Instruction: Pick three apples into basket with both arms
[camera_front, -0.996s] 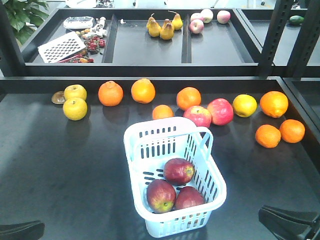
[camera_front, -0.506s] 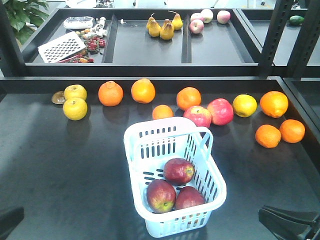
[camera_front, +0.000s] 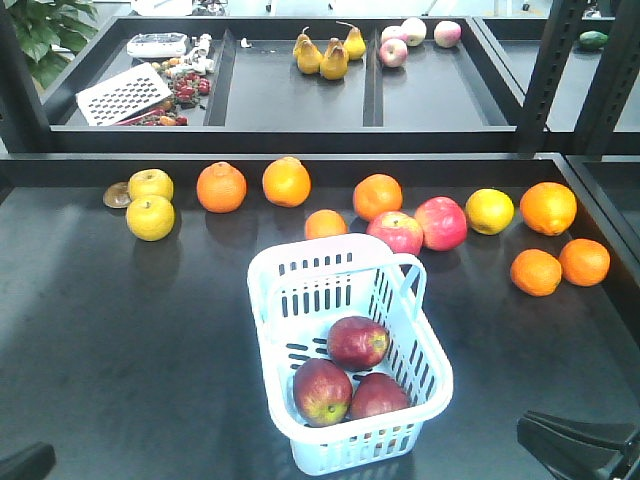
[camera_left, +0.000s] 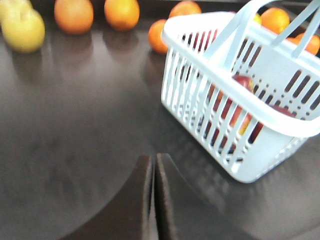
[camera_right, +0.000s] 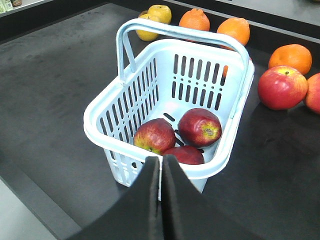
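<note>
Already three dark apples (camera_front: 353, 370) lie together in the pale basket (camera_front: 280, 262) on the dark table (camera_front: 120, 320). Judging the task done, parking both arms clear (no bumping the swing handle (camera_right: 182, 31)) seems best. Left gripper (camera_left: 154, 172) and right gripper (camera_right: 161, 172) sit low, fingers pressed together, empty.
</note>
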